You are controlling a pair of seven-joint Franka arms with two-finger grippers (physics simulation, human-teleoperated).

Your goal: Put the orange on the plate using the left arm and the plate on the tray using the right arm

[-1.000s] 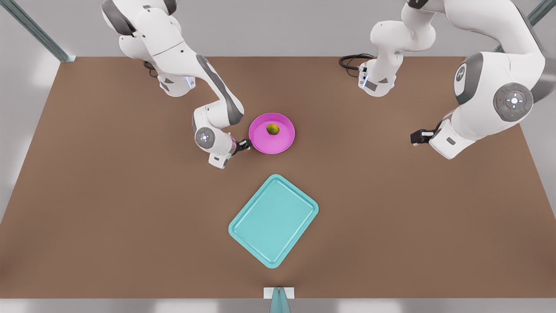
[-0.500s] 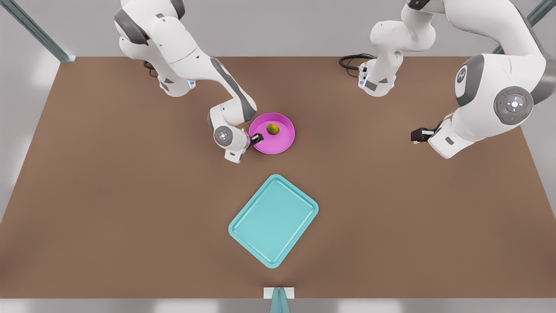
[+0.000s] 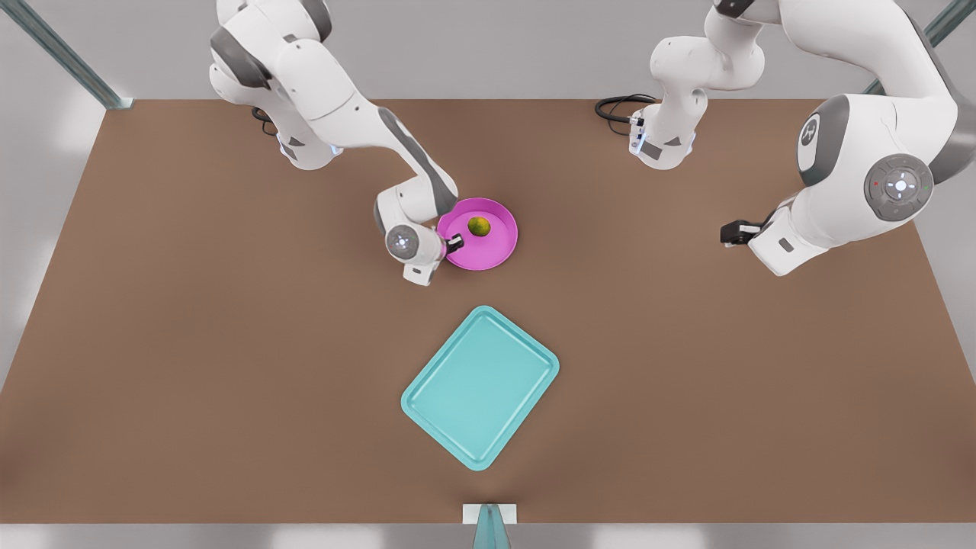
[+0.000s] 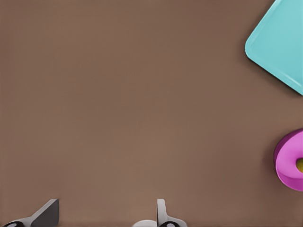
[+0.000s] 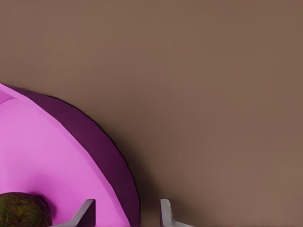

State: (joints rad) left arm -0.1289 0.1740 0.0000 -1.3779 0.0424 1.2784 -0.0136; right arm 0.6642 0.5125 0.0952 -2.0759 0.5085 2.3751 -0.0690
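Orange (image 3: 479, 226): it lies inside the plate, a little above the dish's middle in the front view; a dark greenish piece of it also shows in the right wrist view (image 5: 23, 210).

Plate (image 3: 488, 244): it rests on the brown table (image 3: 191, 343), just above centre of the front view, well apart from the tray. In the right wrist view (image 5: 47, 156) its raised rim runs between the two fingertips.

Tray (image 3: 480, 386): flat on the table in the lower middle of the front view, turned at an angle. One corner of it sits in the upper right of the left wrist view (image 4: 281, 42).

Right gripper (image 3: 454, 244): at the plate's rim on the front view's left side. Its fingers (image 5: 85, 213) stand spread, one inside the dish and one outside the rim (not pressed onto it).

Left gripper (image 3: 733, 234): at the front view's right, over bare table, well apart from plate and tray; this arm waits. Its fingers (image 4: 47, 213) stand spread with nothing between them, and the plate (image 4: 291, 161) shows far off at that frame's right edge.
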